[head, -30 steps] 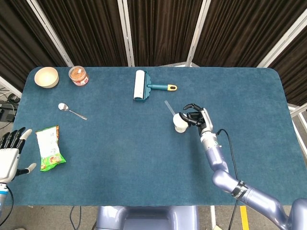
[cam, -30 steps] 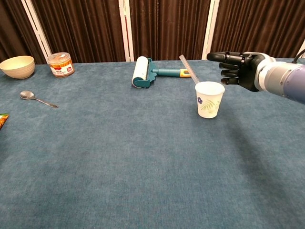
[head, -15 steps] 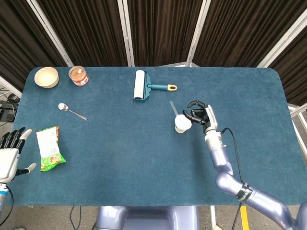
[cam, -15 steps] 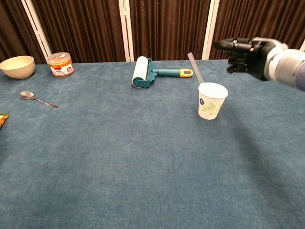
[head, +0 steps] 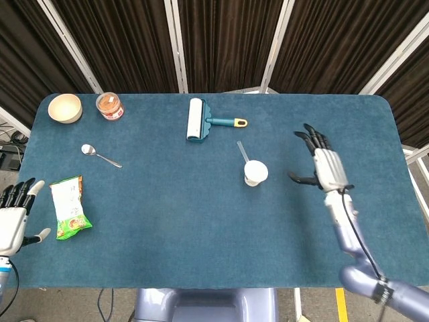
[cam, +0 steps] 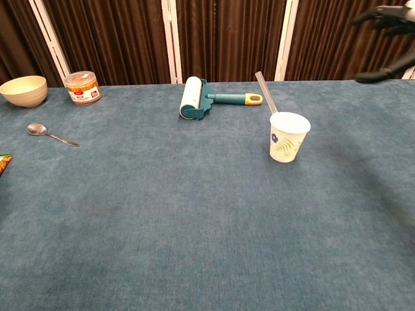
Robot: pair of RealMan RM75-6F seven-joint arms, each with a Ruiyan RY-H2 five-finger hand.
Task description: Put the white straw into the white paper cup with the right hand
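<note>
Blue felt table (head: 167, 221): we are finding the white straw (cam: 265, 92) leaning inside the white paper cup (cam: 288, 136), so we are keeping the empty, spread-fingered right hand (head: 323, 163) well clear, the left hand (head: 13, 216) idling open.

Bare cloth around cup (head: 255, 173); lint roller (head: 196, 120) well apart behind.

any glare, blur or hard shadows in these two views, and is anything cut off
Head view: even, soft light, no glare, sharp; the white paper cup and white straw cast barely any shadow. Chest view: also sharp except for the blurred right hand, with a faint darker patch on the cloth right of the cup; the right robot hand is cropped at the top right corner, and the snack bag is cut by the left edge.
</note>
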